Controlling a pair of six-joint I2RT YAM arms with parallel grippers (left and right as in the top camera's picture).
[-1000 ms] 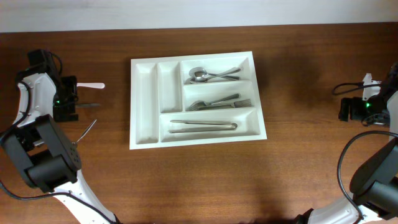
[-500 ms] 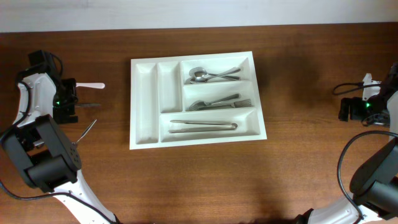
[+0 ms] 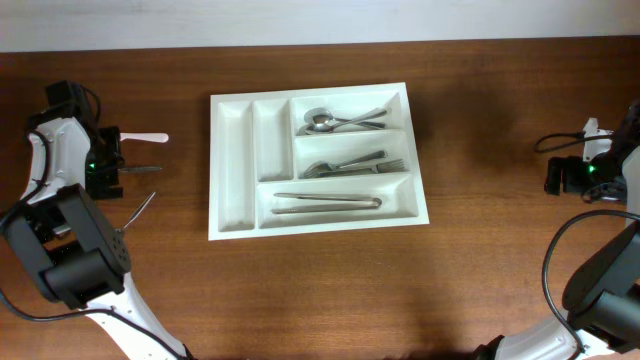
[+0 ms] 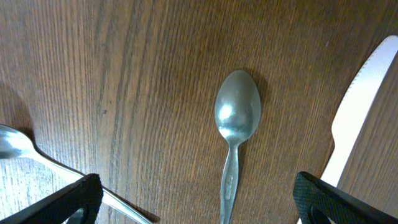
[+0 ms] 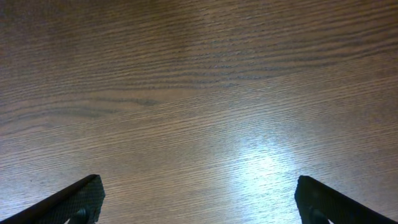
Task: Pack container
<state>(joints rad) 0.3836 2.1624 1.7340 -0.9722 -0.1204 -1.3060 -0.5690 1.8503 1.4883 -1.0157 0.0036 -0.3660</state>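
Cutlery tray point(image 3: 232, 160), white, lies flat about the middle of the tabletop point(image 3: 480, 270), a little nearer to the far edge than to the near one. Its two narrow compartments on the left side are bare; of the three long ones, the far one holds spoons point(image 3: 335, 121), the middle one forks point(image 3: 355, 165), and the near one long metal pieces point(image 3: 328, 202), probably knives, but this is too small to say surely. Packing seems to be partly done, because loose cutlery lies well apart from the tray, near the left edge of the tabletop. The left gripper point(image 4: 196, 190) hangs there with its fingers point(image 4: 68, 199) spread wide and holding nothing, and a metal spoon point(image 4: 237, 117) lies on the wood just between them, its bowl pointing away from the wrist. So I judge the step in hand is the picking of this spoon: the next move calls for going down, closing on the handle, which is thin and flat on the wood, and carrying it to the far compartment. Beside it lie a white plastic knife point(image 4: 356, 118) and a second spoon point(image 4: 17, 144), both cut off by the frame. The right gripper point(image 5: 198, 194), near the right edge, is spread wide too, over bare wood. From above, the left fingers are hard to make out against the dark end of the arm point(image 3: 45, 150).
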